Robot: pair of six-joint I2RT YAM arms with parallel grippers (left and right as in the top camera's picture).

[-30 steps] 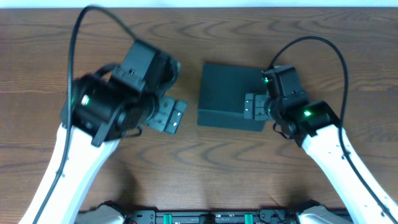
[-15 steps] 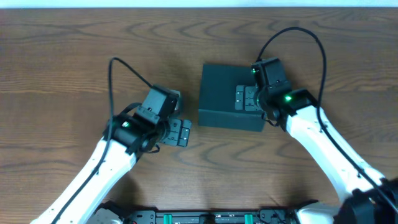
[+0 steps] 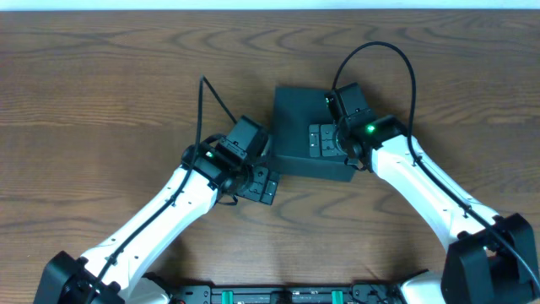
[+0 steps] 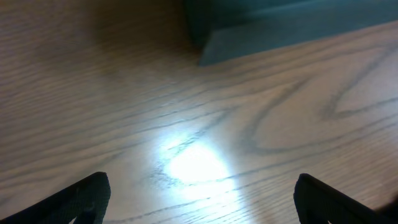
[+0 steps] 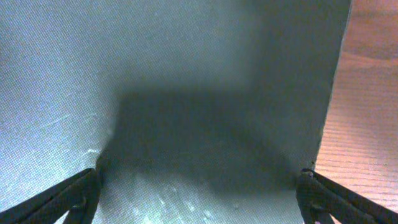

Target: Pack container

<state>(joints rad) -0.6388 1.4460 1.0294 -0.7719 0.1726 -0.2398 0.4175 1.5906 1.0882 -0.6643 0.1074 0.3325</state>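
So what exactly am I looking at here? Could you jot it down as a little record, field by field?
surface: wooden table
container: dark teal-green square box, lying flat, lid looks shut
left gripper: open, low over bare wood beside the box's near left corner, holding nothing
right gripper: open, fingers spread above the box's lid, holding nothing; whether it touches the lid cannot be told
arms: both reach in toward the box from the near edge
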